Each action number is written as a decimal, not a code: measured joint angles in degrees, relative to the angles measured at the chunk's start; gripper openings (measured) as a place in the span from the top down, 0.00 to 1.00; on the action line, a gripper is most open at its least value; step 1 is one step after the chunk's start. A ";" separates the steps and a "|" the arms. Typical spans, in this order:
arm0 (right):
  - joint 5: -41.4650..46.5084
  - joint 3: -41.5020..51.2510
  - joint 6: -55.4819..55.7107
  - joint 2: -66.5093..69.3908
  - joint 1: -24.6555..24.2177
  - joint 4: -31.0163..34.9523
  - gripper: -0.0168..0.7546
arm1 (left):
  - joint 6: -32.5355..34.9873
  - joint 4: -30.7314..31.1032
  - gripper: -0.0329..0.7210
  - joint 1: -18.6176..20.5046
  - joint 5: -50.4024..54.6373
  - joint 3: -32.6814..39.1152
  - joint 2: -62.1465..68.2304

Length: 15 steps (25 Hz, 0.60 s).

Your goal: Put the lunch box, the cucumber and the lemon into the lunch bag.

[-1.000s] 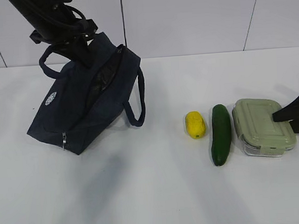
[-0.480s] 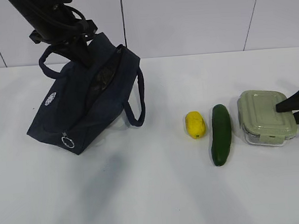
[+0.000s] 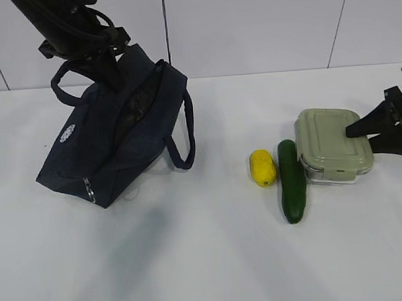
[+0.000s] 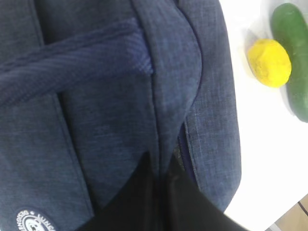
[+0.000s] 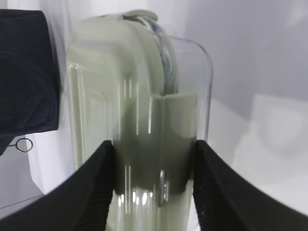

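Note:
The navy lunch bag (image 3: 112,142) stands tilted at the left, held up by my left gripper (image 3: 104,68), which is shut on its upper edge beside the zipper opening (image 4: 161,120). My right gripper (image 3: 363,130) is shut on the lunch box (image 3: 334,146), a clear container with a pale green lid, and holds it off the table just right of the cucumber (image 3: 291,179); its fingers (image 5: 91,183) clamp only the right edge of the box (image 5: 144,144). The yellow lemon (image 3: 262,167) lies left of the cucumber. Both also show in the left wrist view: lemon (image 4: 269,62), cucumber (image 4: 293,53).
The white table (image 3: 208,259) runs to a white panelled wall at the back. The bag's loop handle (image 3: 183,141) hangs toward the lemon. A ring zipper pull (image 3: 91,188) hangs at the bag's low front corner.
My right gripper has lifted the lunch box and carried it left, up against the cucumber. The cucumber has shifted slightly. The left gripper still holds the bag up.

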 joint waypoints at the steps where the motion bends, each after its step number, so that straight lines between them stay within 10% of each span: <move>1: 0.00 -0.25 0.10 -0.27 0.61 0.57 0.51 | 0.00 0.00 0.97 0.00 0.00 0.00 0.00; 15: 0.45 -9.04 4.12 -3.42 9.43 3.47 0.51 | 0.00 0.32 0.97 -1.64 0.00 0.00 0.00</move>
